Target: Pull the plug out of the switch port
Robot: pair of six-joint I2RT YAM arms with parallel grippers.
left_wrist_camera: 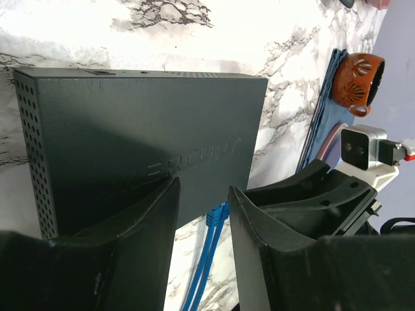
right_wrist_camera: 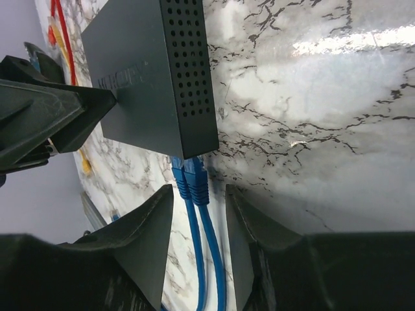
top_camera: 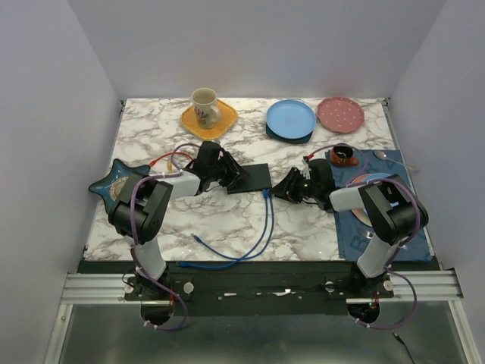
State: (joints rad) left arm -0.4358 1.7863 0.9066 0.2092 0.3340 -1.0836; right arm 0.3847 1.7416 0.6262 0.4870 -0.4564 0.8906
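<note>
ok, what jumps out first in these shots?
The flat black switch box sits mid-table on the marble table, with the left pincer at its left end and the right pincer by its near right corner. Two blue cables run from its near edge, and the right pincer stands open, lined up with their plugs.

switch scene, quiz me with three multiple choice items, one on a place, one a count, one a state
1. The mug stands: A far side, on the yellow mat B near edge, centre C right edge.
2. The switch holds how many blue plugs: A one B two C four.
3. Those plugs are: A plugged in B both pulled out C one in, one out.
Answers: A, it sits on that mat; B, the right wrist view shows two; A, both enter the switch's edge.
</note>
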